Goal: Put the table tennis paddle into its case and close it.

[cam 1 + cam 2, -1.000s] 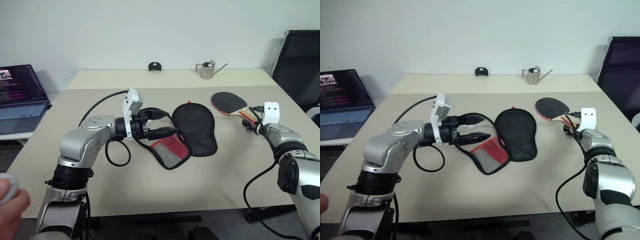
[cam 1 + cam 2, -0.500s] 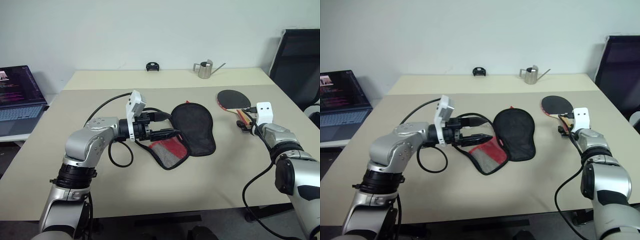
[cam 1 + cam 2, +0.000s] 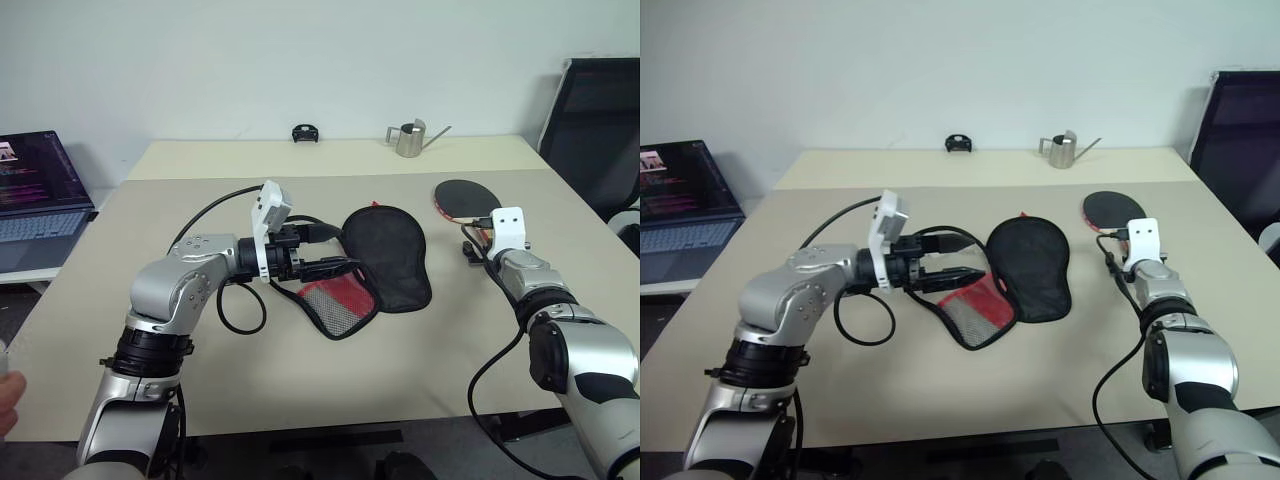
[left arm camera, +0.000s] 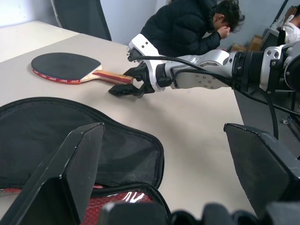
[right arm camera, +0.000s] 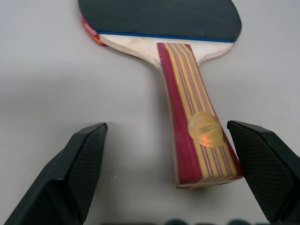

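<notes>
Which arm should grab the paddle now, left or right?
Right. The right gripper is open at the paddle, its fingers either side of the handle's end, which lies nearer one finger. The left gripper is open over the case, with the paddle beyond it.

The case [image 3: 385, 260] lies open at the middle of the surface [image 3: 300, 380], with the table tennis paddle [image 3: 462, 200] to its right and farther back. The left tool [image 3: 340, 268] hangs at the case's left edge; the right tool [image 4: 125, 89] sits at the paddle's handle end. A watering can [image 3: 408, 139] and a small object [image 3: 303, 132] stand along the far edge, and a laptop [image 3: 38, 190] lies off the surface's left side.
</notes>
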Controlling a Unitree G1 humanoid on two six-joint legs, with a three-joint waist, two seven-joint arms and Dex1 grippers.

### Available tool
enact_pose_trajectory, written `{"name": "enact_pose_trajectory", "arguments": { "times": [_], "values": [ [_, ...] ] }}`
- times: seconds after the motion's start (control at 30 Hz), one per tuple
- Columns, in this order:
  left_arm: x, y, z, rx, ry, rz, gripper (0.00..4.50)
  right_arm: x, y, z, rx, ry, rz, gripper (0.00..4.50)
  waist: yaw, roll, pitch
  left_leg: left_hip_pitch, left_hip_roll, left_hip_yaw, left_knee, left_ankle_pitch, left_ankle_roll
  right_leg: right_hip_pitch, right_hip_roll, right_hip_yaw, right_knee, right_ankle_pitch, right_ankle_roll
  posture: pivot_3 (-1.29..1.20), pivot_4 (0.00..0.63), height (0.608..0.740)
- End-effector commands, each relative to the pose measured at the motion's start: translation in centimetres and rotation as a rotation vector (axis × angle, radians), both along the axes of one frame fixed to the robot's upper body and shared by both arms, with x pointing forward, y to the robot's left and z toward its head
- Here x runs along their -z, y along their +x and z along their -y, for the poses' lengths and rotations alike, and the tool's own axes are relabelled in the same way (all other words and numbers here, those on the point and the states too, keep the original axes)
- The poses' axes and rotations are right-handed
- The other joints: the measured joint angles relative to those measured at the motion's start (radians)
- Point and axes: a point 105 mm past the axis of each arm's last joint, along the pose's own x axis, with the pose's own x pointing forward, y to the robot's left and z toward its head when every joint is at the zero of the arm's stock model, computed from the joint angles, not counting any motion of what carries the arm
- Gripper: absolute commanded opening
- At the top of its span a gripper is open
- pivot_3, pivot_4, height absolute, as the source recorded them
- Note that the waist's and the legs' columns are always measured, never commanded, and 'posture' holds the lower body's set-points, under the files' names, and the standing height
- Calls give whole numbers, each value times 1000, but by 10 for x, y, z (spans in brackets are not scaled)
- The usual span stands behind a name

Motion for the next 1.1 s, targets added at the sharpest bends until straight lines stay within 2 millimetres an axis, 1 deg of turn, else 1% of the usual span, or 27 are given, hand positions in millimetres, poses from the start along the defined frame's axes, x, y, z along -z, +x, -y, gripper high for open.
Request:
{"name": "enact_pose_trajectory", "arguments": {
  "times": [0.03,0.17,0.2,0.43,0.6,0.77,0.9,1.03,1.1],
  "values": [
    [-10,-2,-5,-10,-11,48,4485,-12,0,13,58,15,50,3153,0,0,0,0,0,0,0,0,0,0,0,0,0,0,0,0,150,740],
    [-8,0,-12,-34,-2,45,4485,-12,-1,14,64,8,51,1677,-1,0,0,0,0,0,0,0,0,0,0,0,0,0,0,0,150,740],
    [-7,0,-14,-40,0,44,4485,-11,-1,14,63,7,51,1458,-1,0,0,0,0,0,0,0,0,0,0,0,0,0,0,0,150,740],
    [-5,4,-30,-96,20,39,4485,-13,1,9,41,5,58,1447,-1,0,0,0,0,0,0,0,0,0,0,0,0,0,0,0,150,740],
    [1,1,-44,-123,36,18,4485,-18,0,13,13,27,57,1447,-1,0,0,0,0,0,0,0,0,0,0,0,0,0,0,0,150,740],
    [7,-3,-47,-118,44,-2,4485,-18,-5,18,-57,14,31,1446,0,0,0,0,0,0,0,0,0,0,0,0,0,0,0,0,150,740],
    [9,-4,-43,-99,43,-10,4485,-17,-20,22,-89,-13,17,1446,2,0,0,0,0,-1,-1,0,0,0,0,0,0,0,0,0,150,740],
    [7,-3,-36,-66,32,-6,4485,-14,-51,16,-117,-50,-3,1446,12,1,0,-2,0,-2,-1,0,0,-1,0,-1,0,0,0,0,150,740],
    [7,-4,-31,-47,30,-5,4485,-12,-70,10,-117,-28,-21,1446,18,1,-1,-1,0,-2,0,0,0,-1,0,-1,0,0,0,0,150,740]
  ]
}}
